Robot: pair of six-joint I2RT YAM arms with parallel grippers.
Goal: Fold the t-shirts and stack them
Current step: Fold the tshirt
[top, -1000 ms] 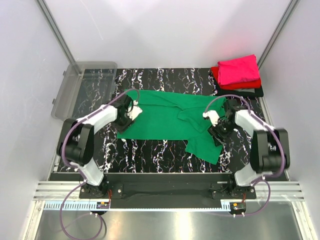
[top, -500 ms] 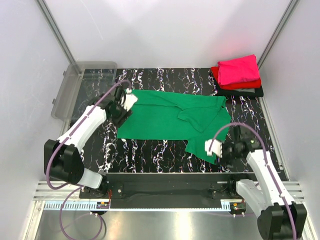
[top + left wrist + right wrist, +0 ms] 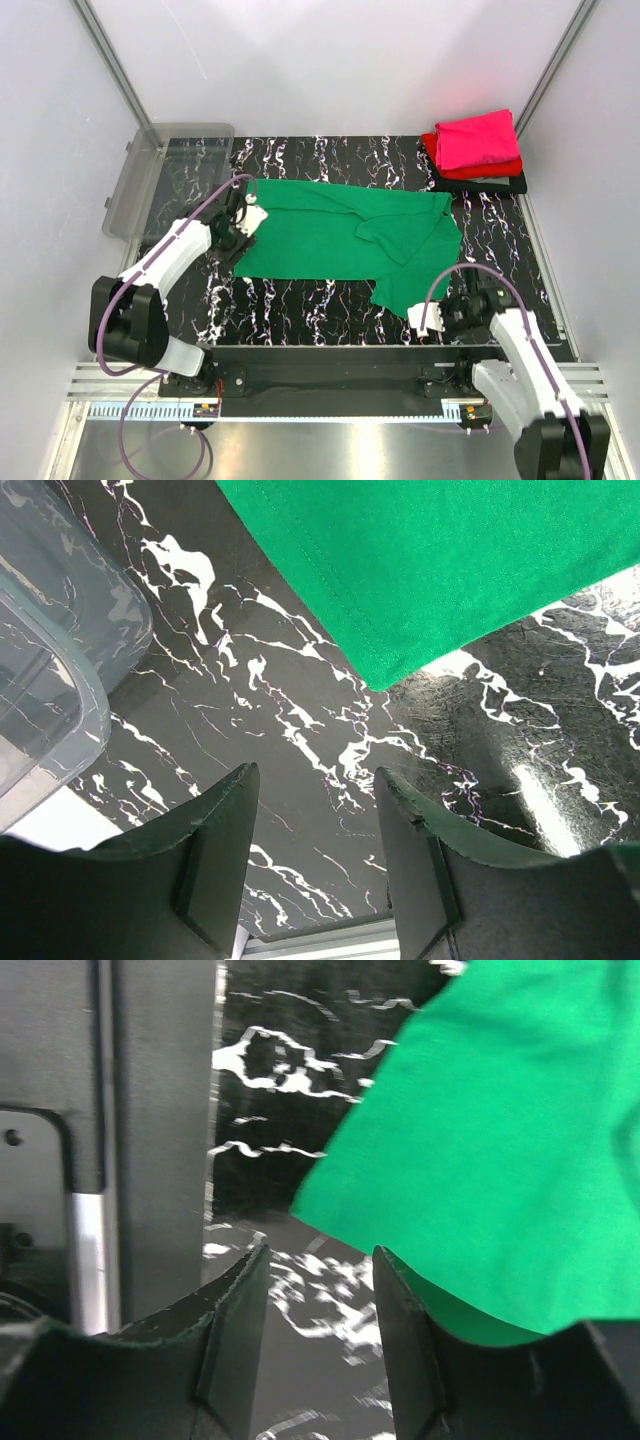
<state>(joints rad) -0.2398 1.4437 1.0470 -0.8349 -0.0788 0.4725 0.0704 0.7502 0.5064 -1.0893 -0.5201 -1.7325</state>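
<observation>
T-shirts lie in two spots on the marbled table [image 3: 300,300]. At far left stands the clear bin [image 3: 165,175], marbling showing through its floor. The left gripper [image 3: 315,780] hangs unclenched, jaws parted over bare table beside a corner of the green t-shirt [image 3: 330,235], which is spread mid-table. The right gripper [image 3: 318,1260], likewise released, hovers at its near-right edge. Far right, a folded magenta t-shirt [image 3: 480,138] tops a red t-shirt [image 3: 503,168] and a black t-shirt [image 3: 490,185].

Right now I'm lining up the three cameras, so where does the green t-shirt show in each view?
Top external: green t-shirt spread mid-table.
Left wrist: top right, one corner pointing down.
Right wrist: fills the upper right.
Shared landmark: black marbled tabletop.
</observation>
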